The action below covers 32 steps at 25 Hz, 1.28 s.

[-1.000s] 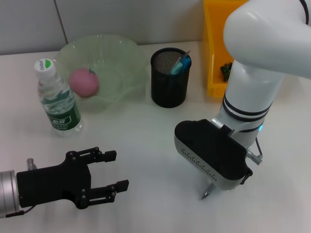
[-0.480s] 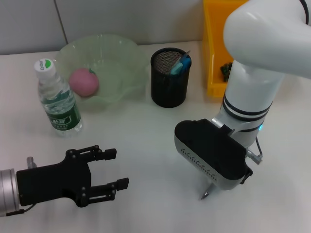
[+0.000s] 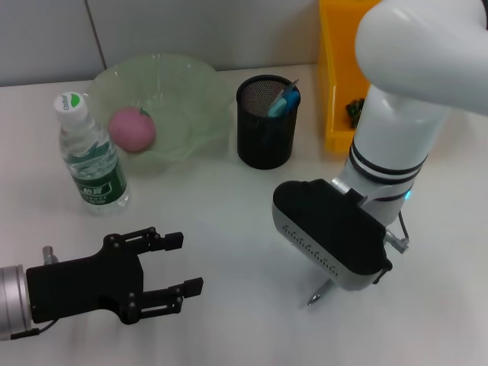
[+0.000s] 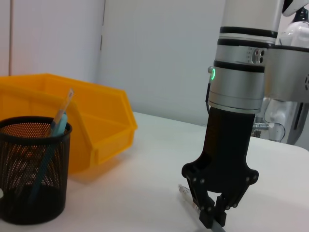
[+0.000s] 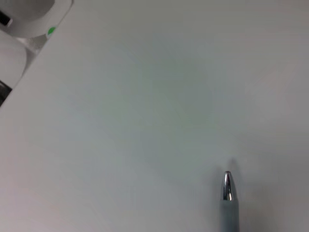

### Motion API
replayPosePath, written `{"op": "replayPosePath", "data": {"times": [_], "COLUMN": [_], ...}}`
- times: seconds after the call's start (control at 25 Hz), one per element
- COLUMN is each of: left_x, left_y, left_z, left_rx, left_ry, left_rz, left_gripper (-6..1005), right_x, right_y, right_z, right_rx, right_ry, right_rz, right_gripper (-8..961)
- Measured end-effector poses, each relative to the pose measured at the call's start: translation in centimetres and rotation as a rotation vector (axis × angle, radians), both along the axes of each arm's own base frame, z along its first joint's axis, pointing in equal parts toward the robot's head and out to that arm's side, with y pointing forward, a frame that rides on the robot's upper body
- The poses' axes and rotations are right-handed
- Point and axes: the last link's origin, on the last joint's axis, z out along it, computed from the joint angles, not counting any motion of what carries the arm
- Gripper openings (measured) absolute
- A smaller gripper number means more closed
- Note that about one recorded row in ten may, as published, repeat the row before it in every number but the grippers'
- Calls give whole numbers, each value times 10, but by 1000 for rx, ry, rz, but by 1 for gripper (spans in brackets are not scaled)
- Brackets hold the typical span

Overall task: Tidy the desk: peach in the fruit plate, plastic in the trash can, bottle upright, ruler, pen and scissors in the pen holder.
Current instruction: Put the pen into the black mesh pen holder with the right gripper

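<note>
Head view, left to right: the left gripper (image 3: 177, 264) hovers low over the bare table (image 3: 229, 213) at the near left, fingers spread and holding nothing. Behind it the bottle (image 3: 89, 155) stands upright, so that step looks done. Next, the peach (image 3: 132, 128) sits in the plate (image 3: 194, 91), also done. The holder (image 3: 265, 122) stands mid-table with a blue-handled item sticking out, likely the scissors or ruler, though I cannot tell which. To its right the right gripper (image 4: 215, 217) points down at the table near the front; in the left wrist view its fingers are clenched on the pen (image 4: 189, 198), which slants with its tip (image 3: 314, 299) close to the table or touching it. The right wrist view shows that metal tip and part of the grey barrel over white surface. The yellow bin (image 3: 339, 69) stands at the far right with something dark inside; whether that is the plastic I cannot tell. As I judge it, the pen into the holder is the step in hand, probably among the last.
</note>
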Motion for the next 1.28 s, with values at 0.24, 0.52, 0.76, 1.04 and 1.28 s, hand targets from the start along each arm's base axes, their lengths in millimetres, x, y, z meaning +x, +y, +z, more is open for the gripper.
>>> {"op": "replayPosePath", "data": {"times": [0.24,0.52,0.76,1.04,1.28], "left_x": [1,2,4,7,16], "left_y": [1,1,3,5,5], "left_z": [0,1,3,10,17], "left_rx": [3,10,24,97,184], "left_ry": [-5,-14,-29,-72,-156], "left_rz": [0,-3,-11,-39,-101], "left_gripper": [753,753,753,753,753], "right_x": [-11,-34,-44,-37,-17], "right_y": [3,10,15,15,7], "right_z": [14,46,74,122,162], "right_rx": [21,59,99,176,224], "right_ry": [46,216,436,790,1242], "right_rz": [-48,-142,-221,-330,-459], "right_gripper": [111,111,110,110,109]}}
